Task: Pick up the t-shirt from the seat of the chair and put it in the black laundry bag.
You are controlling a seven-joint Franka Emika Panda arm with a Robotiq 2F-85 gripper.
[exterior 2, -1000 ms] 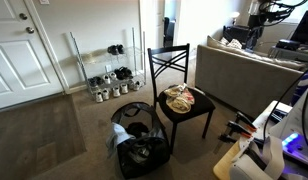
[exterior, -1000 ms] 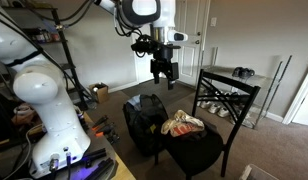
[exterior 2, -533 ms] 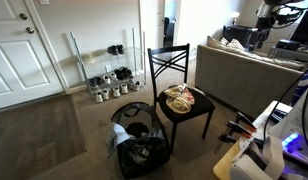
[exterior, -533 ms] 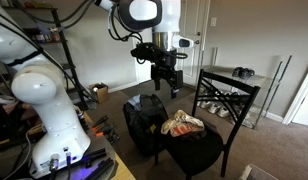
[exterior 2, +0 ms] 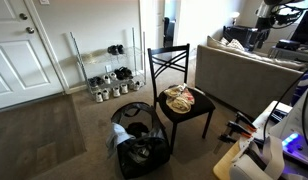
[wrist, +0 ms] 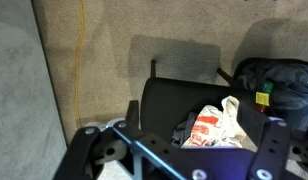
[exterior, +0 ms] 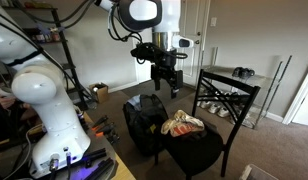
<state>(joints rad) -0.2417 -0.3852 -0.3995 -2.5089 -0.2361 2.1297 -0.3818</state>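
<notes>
An exterior view shows the whole tool [exterior: 165, 86] released, well above the t-shirt [exterior: 182, 124]; the wrist view, only its fingers [wrist: 275, 145].

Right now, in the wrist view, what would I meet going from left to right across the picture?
First a thin yellow cord → crumpled white-and-red t-shirt, lying on the black chair seat → black laundry bag.

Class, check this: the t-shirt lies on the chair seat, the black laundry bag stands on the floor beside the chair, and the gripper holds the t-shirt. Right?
Not quite. The gripper holds nothing: in an exterior view it hangs open in the air, well above the t-shirt. The rest is right.
</notes>
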